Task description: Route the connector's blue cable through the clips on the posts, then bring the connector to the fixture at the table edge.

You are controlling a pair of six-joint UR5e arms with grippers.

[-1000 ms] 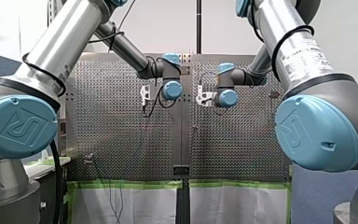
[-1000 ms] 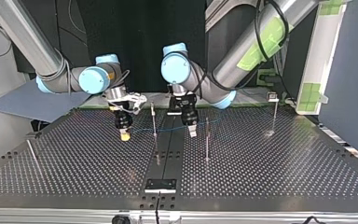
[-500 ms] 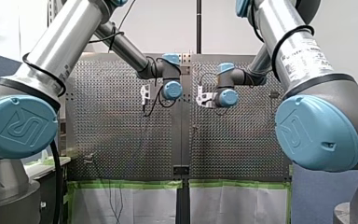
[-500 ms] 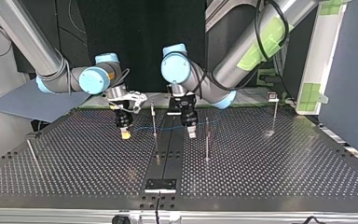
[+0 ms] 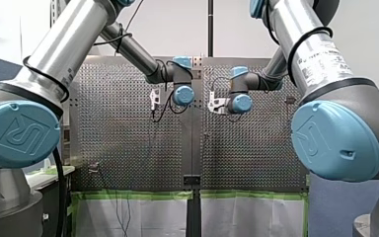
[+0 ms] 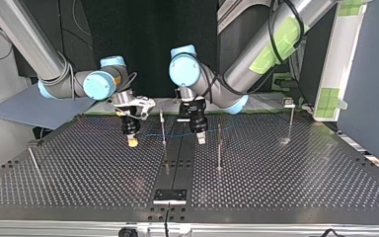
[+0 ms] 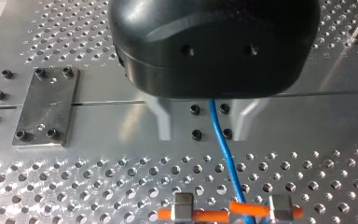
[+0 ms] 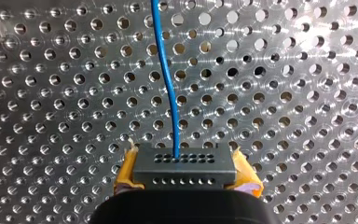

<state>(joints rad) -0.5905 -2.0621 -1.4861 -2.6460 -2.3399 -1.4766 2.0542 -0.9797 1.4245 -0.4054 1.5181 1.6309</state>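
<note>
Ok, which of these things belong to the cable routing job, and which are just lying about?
Job: blue cable; connector held in my right gripper; my left gripper, open around the cable; clip posts; edge fixture.
Lying about: blue-grey sheet beside the table; green tape patches.

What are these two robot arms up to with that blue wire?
My right gripper is clamped on the connector, low over the perforated table. Its blue cable stretches past a post to my left gripper, whose open fingers straddle it. The connector has not reached the fixture at the table edge.
</note>
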